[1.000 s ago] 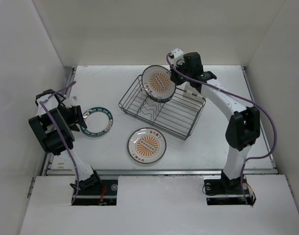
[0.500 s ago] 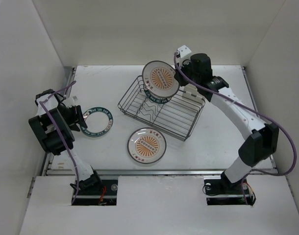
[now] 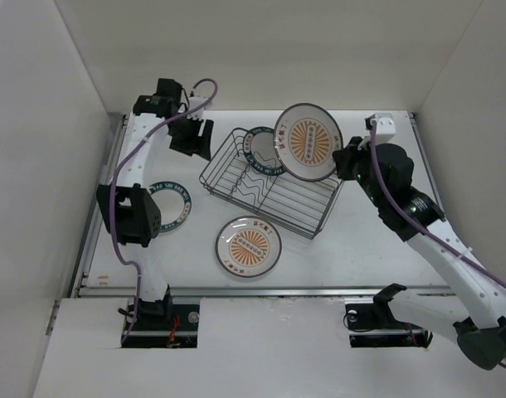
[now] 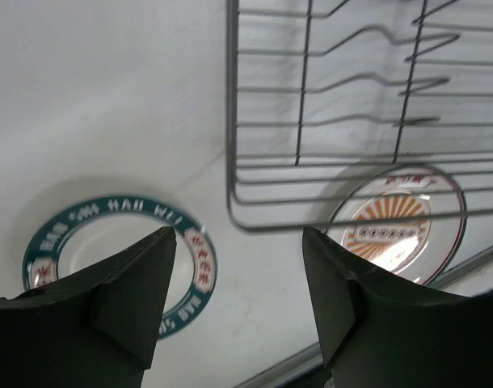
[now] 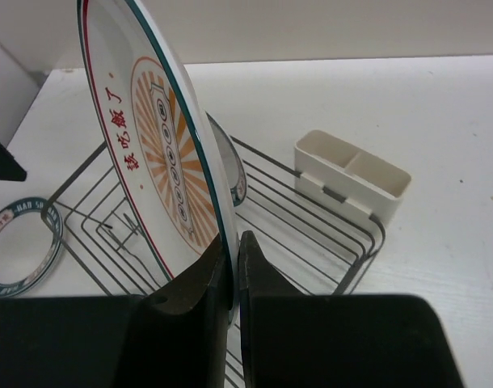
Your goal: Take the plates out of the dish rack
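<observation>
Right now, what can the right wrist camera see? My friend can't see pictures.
The right gripper pinches the rim of an orange sunburst plate, held on edge above the wire dish rack. Behind it another plate stands in the rack. A white caddy sits on the rack's edge.

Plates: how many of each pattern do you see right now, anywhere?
Orange sunburst plates: 2 (held plate in the right claw, one on the table)
Teal-band plates: 2 (one on the table, one in the dish rack)
Total: 4
</observation>
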`<state>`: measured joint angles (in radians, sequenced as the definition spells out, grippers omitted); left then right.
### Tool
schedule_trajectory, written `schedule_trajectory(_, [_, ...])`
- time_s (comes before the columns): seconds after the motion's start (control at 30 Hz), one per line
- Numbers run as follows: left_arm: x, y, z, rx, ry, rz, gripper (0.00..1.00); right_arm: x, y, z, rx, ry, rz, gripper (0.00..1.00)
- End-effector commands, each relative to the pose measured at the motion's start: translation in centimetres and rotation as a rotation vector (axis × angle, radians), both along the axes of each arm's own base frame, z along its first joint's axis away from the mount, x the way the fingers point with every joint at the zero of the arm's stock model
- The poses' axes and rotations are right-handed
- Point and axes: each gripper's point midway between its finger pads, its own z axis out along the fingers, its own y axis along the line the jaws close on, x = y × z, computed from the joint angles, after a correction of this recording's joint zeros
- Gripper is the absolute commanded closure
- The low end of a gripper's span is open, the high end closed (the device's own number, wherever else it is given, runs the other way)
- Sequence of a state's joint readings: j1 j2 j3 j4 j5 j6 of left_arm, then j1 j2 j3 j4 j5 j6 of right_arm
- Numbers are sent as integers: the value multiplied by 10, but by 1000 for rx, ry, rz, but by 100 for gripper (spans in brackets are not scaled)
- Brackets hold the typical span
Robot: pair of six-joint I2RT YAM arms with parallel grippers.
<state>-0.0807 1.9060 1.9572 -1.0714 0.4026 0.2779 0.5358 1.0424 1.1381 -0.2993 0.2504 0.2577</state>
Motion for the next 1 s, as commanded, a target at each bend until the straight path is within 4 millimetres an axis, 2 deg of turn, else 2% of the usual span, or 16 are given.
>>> schedule_trajectory(0.0, [30, -12, -8, 27, 8, 82, 39, -7, -24, 26, 123, -74, -125, 100])
schedule_trajectory(0.03, [37, -14, -11, 44, 5, 98, 39, -11, -26, 28, 125, -76, -125, 100])
schedule_trajectory(0.07, [46, -21, -24, 53, 23, 111, 39, -14, -28, 23, 118, -66, -126, 100])
schedule_trajectory(0.13, [61, -26, -22, 81, -17, 120, 38, -22, -32, 20, 113, -59, -126, 100])
schedule_trajectory(0.17, [68, -24, -34, 122, -17, 130, 38, -24, -34, 18, 112, -57, -126, 100])
schedule_trajectory(0.2, [71, -26, -38, 133, -15, 135, 37, -27, -35, 12, 104, -46, -127, 100])
schedule_trajectory(0.27, [77, -36, -40, 151, -32, 121, 37, -33, -39, 15, 116, -62, -126, 100])
schedule_trajectory(0.3, [78, -44, -49, 165, -21, 107, 37, -35, -40, 18, 121, -70, -126, 100])
schedule_trajectory(0.4, [83, -48, -62, 196, -13, 103, 38, -41, -42, 11, 120, -66, -117, 100])
schedule_trajectory(0.43, [86, -52, -66, 206, -15, 97, 45, -41, -40, 11, 122, -65, -105, 100])
schedule_trajectory(0.47, [86, -52, -67, 206, -15, 97, 45, -41, -39, 11, 122, -65, -105, 100])
schedule_trajectory(0.6, [89, -57, -71, 181, 2, 128, 79, -43, -38, 2, 108, -41, -95, 100])
schedule_trajectory(0.63, [88, -59, -76, 170, 18, 138, 95, -43, -37, 2, 109, -39, -86, 100])
schedule_trajectory(0.67, [86, -59, -76, 169, 30, 147, 100, -43, -36, -3, 104, -32, -86, 100])
schedule_trajectory(0.83, [82, -66, -76, 115, 76, 236, 100, -44, -37, -2, 109, -39, -86, 100])
schedule_trajectory(0.97, [82, -45, -80, 63, 126, 397, 100, -45, -31, -4, 114, -35, -51, 100])
